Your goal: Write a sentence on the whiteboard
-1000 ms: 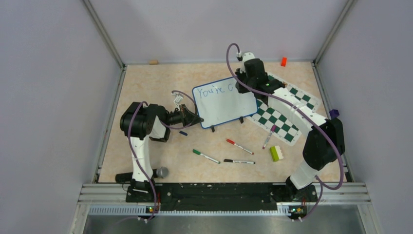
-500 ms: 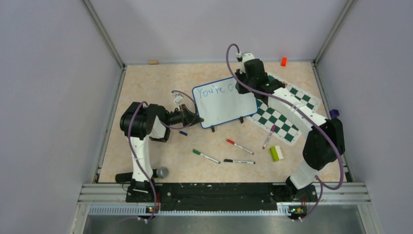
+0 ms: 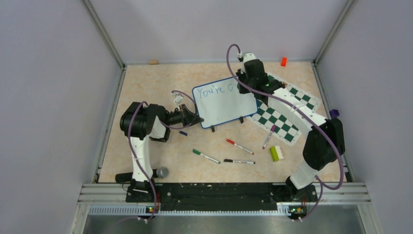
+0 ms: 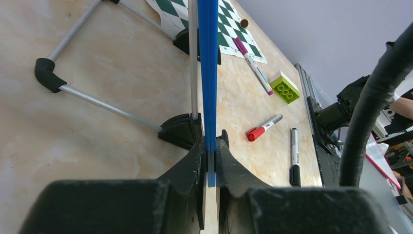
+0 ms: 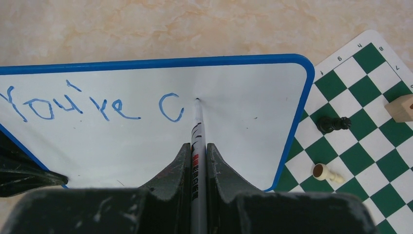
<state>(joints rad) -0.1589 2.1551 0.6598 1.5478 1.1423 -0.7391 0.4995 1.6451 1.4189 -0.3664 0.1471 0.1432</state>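
Whiteboard (image 3: 225,108): we see it propped on its black feet mid-table (image 3: 151,87), its right edge just beside the chess mat (image 3: 285,119).
Sentence (image 5: 92,106): we read "You're C" in blue along the top of the board.
Left gripper (image 4: 210,151): we find it clamped on the board's blue frame at the lower left corner, one finger on each face.
Right gripper (image 5: 197,151): we find it clenched on a marker (image 5: 198,124), which runs out between the fingers toward the board.
Marker tip: we see it touching the white surface just right of the "C".
Loose pens: we count a green marker (image 3: 205,156), a red marker (image 3: 239,146) and a black marker (image 3: 238,161) lying on the table nearer the arm bases than the board.
Mat contents: we see a black chess piece (image 5: 332,124) and a pale pawn (image 5: 325,172) lying on the squares.
Brick (image 3: 276,153): green and white, near the mat's near edge.
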